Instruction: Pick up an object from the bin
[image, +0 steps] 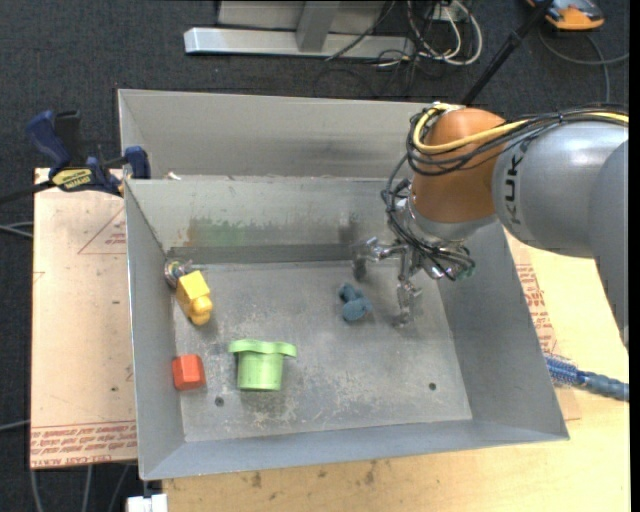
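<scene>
Five, counting loose things across the bin (330, 405) floor: red block (187, 372) and yellow piece (195, 297) sitting far left, green flanged cylinder (260, 364) lying beside them, small blue lump (351, 304) resting right of centre, small metallic piece behind the yellow one. Finding the gripper (405, 300) low, just right of the blue lump and apart from it. Not being able to tell how far open; seeing nothing in its grasp. Judging the blue lump the nearest candidate. Risking closing on bare metal by dropping straight down while sitting off to one side. Risking knocking the lump away while shifting left, being small and uneven. Also risking scraping the floor by going lower.
</scene>
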